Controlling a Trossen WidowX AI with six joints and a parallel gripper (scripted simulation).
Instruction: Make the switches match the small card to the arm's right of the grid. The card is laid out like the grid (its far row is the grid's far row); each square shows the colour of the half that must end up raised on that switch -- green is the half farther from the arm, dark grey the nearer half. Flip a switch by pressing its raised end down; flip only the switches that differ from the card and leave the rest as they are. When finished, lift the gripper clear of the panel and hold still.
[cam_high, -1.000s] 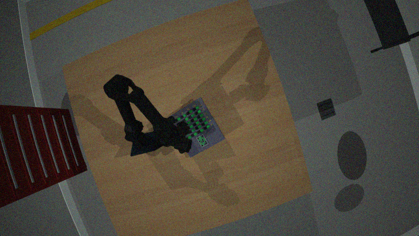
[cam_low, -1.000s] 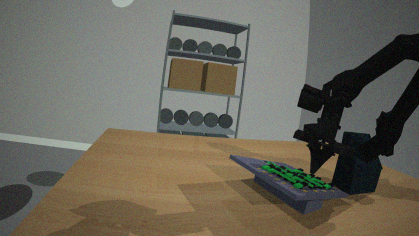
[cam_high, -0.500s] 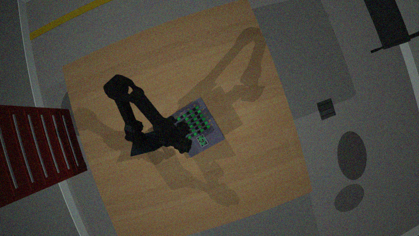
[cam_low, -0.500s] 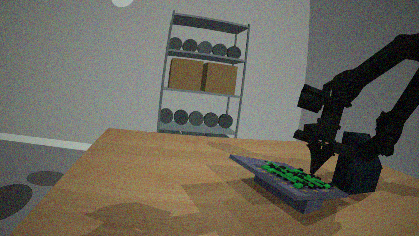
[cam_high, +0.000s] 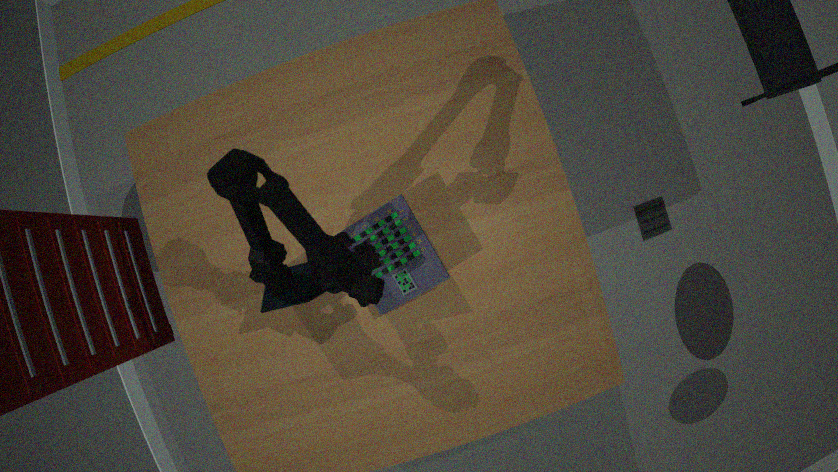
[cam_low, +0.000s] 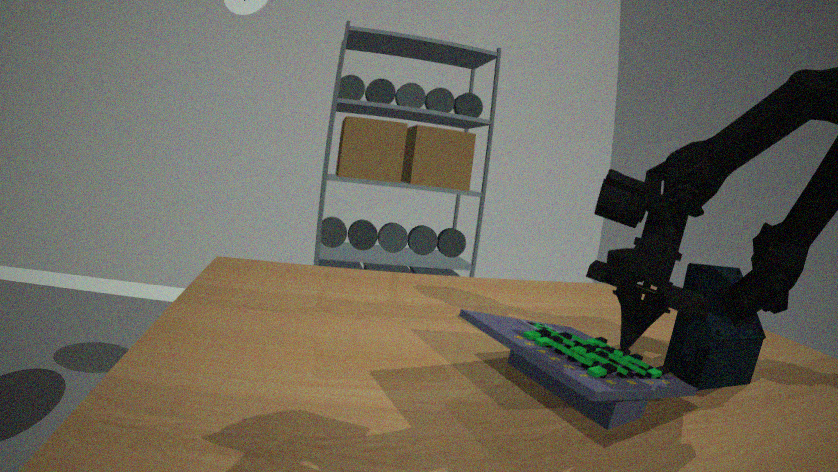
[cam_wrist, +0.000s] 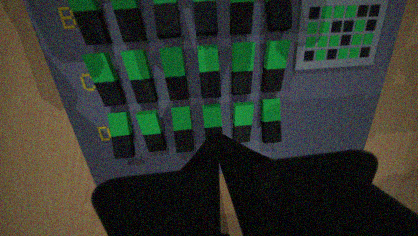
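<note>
While the black arm (cam_high: 293, 216) (cam_low: 733, 164) reaches in from one side in the top view, the sloping panel (cam_high: 431, 266) (cam_low: 598, 394) (cam_wrist: 320, 125) lies on the wooden table (cam_high: 498, 351) (cam_low: 263, 351), its near-side switches partly hidden under the gripper (cam_low: 626, 350) (cam_wrist: 215, 139). The small card (cam_high: 404, 281) (cam_wrist: 341, 32) sits on the panel beside the switch grid. In the exterior view, the claw points down at the green and dark switches, its tips together; a shelf rack (cam_low: 488, 158) stands beyond the table. In the wrist view, the closed tips, with nothing between them, overlap the dark half of row D's fourth switch from the lettered side (cam_wrist: 212, 117); whether they touch it, I cannot tell. The card lies right of the grid, level with rows B and C.
</note>
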